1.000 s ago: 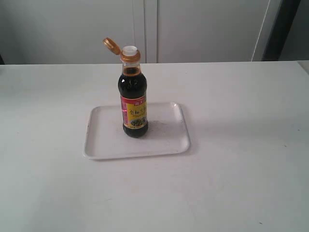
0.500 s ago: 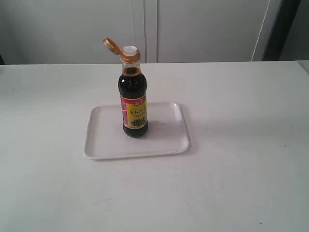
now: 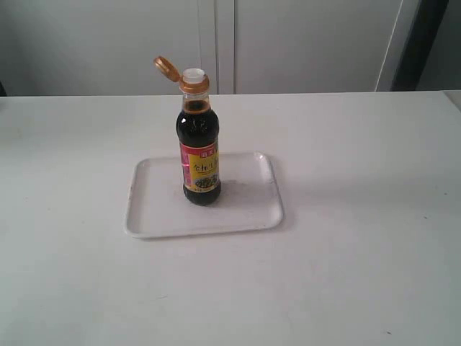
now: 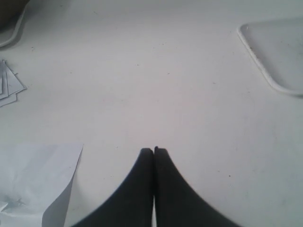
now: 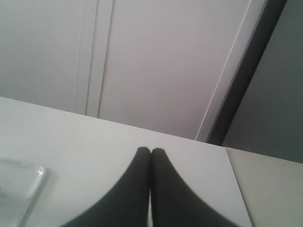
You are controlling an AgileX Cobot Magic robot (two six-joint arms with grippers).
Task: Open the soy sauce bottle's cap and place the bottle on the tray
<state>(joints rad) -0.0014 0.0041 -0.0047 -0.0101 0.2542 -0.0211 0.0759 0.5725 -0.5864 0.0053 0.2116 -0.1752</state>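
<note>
delta: only left gripper moved since earlier frame | small clear glass soy sauce bottle (image 3: 199,162) upright at frame centre on flat white plastic tray (image 3: 155,205) | orange-brown flip cap (image 3: 166,68) hinged open, upper left | left gripper (image 4: 154,150) and right gripper (image 5: 150,150) pressed together, empty (parked clear, task looks done)

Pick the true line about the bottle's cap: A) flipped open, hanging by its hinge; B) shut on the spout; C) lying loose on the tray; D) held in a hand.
A: the cap tilts back beside the bare white spout atop the bottle.
</note>
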